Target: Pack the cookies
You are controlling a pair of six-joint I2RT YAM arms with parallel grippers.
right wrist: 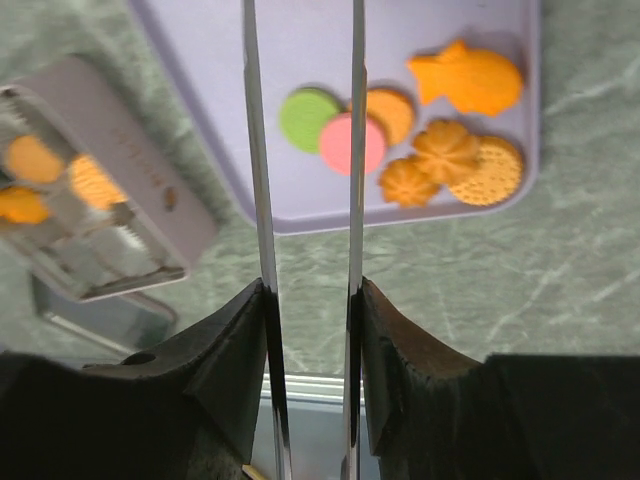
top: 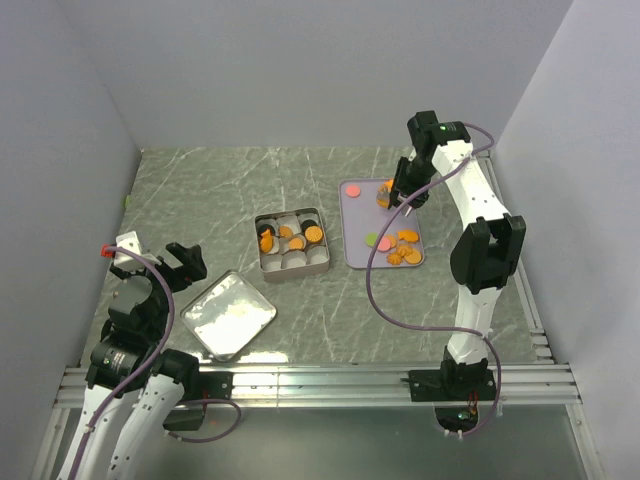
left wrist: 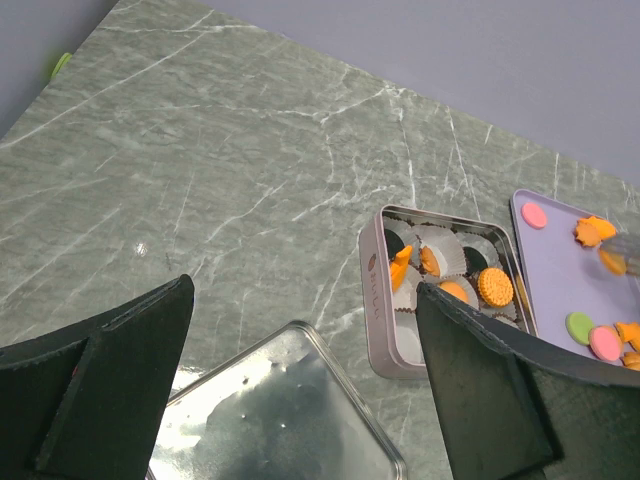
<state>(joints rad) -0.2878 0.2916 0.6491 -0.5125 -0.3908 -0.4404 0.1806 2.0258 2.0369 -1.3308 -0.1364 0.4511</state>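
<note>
The cookies lie on the tray, at 3 o'clock from the tin. The right gripper, the nearer one, hangs over the tray's 12 o'clock end, jaws narrow; whether they pinch a cookie cannot be told.

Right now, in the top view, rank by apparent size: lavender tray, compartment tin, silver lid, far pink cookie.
1. lavender tray
2. compartment tin and silver lid: too alike to rank
3. far pink cookie

Top camera looks down from behind, both closer wrist cameras share its square silver tin and lavender rectangular tray
</note>
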